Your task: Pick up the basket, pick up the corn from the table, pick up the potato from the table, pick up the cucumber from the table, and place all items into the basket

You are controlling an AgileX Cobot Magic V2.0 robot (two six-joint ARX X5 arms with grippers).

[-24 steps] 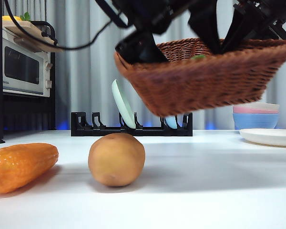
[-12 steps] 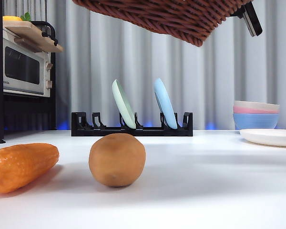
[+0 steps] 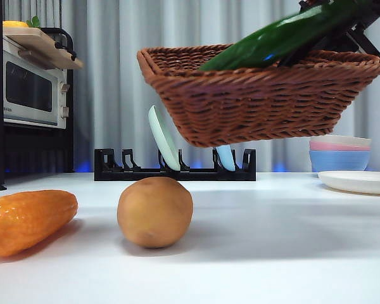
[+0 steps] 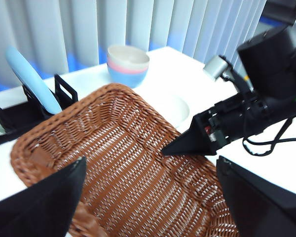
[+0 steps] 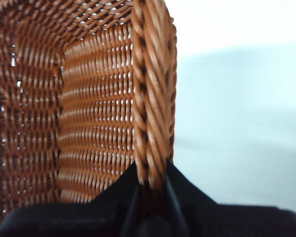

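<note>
The wicker basket point(image 3: 259, 101) hangs in the air above the table point(image 3: 272, 253). My right gripper point(image 5: 150, 182) is shut on its braided rim point(image 5: 153, 98); it also shows in the left wrist view point(image 4: 187, 145). The dark-green cucumber point(image 3: 285, 35) slants over the rim, lower end inside the basket, upper end toward the top right. My left gripper point(image 4: 150, 168) is open above the basket's inside point(image 4: 118, 163); no cucumber shows in that view. The orange corn point(image 3: 28, 218) lies on the table at the left, and the tan potato point(image 3: 155, 212) is beside it.
A black dish rack point(image 3: 114, 168) with a green plate point(image 3: 161, 139) stands behind the potato. Stacked bowls point(image 3: 340, 155) and a white plate point(image 3: 358, 182) are at the right. A microwave point(image 3: 28, 88) on a black stand is at the left.
The basket rose to the top of the picture half a second ago and has come back down. The cucumber now slants out of it. The dark arm over it has left the front view.
</note>
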